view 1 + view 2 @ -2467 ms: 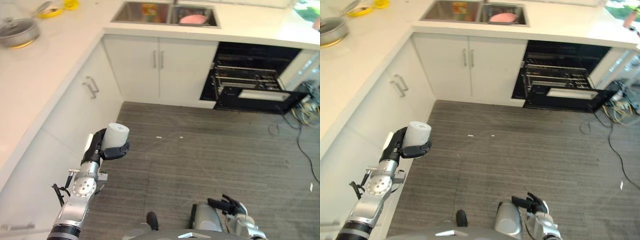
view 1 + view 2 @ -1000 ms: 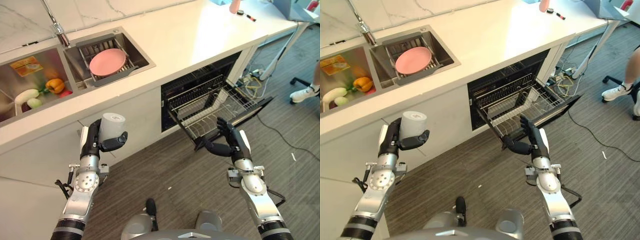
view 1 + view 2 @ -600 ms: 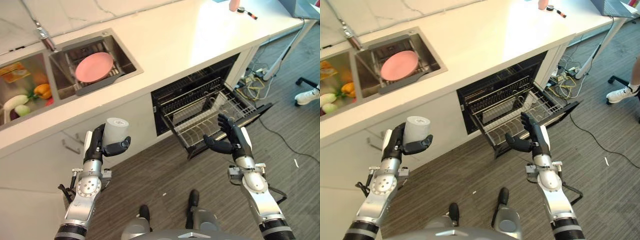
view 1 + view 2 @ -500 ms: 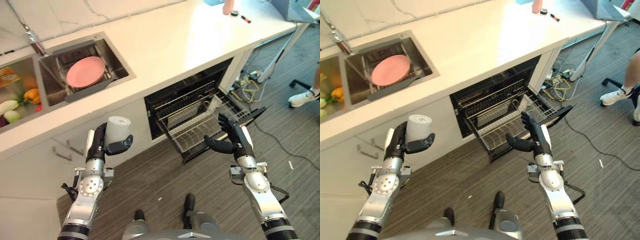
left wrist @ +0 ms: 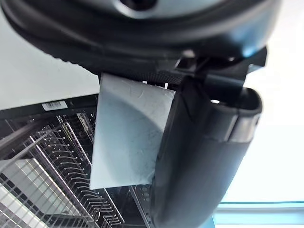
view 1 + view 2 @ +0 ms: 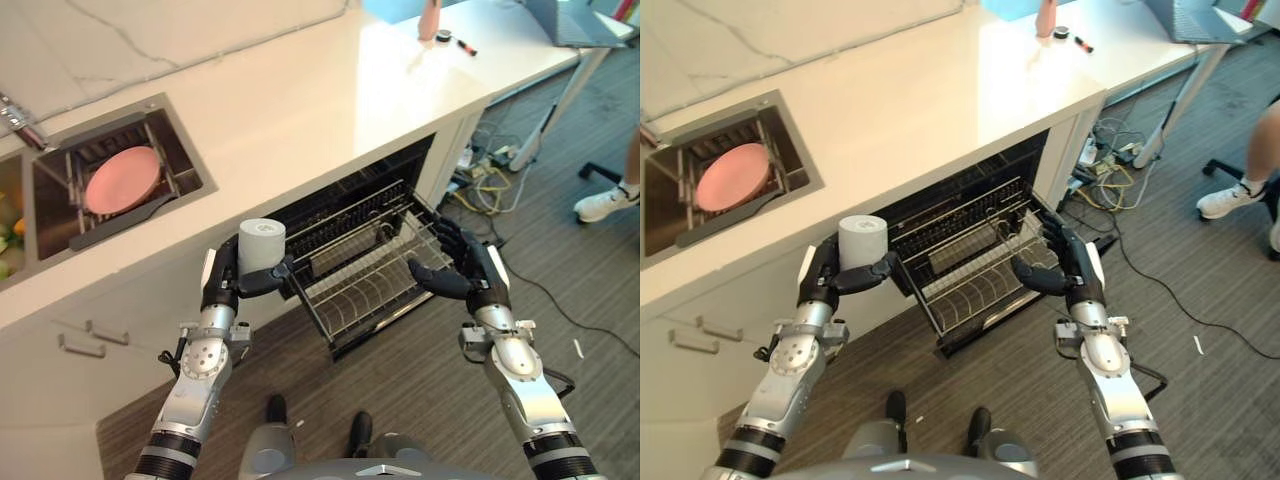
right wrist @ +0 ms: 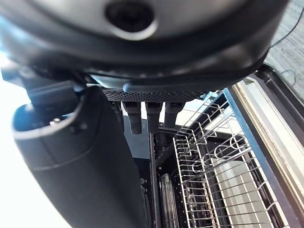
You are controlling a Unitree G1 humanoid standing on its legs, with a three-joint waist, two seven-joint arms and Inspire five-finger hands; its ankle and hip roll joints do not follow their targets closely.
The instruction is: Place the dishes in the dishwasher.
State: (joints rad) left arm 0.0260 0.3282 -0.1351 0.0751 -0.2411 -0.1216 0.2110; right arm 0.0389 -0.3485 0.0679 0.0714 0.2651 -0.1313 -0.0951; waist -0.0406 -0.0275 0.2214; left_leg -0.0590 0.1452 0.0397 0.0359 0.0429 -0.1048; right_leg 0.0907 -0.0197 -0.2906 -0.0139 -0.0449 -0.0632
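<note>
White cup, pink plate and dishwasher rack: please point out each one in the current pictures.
white cup (image 6: pixel 262 246): left eye view, on its side wall above the left robot hand's thumb.
pink plate (image 6: pixel 122 180): left eye view, centre of its face, in the sink.
dishwasher rack (image 6: pixel 980 275): right eye view, on the pulled-out wire floor.

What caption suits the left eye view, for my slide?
Left hand holds a white cup beside the open dishwasher rack.
</note>
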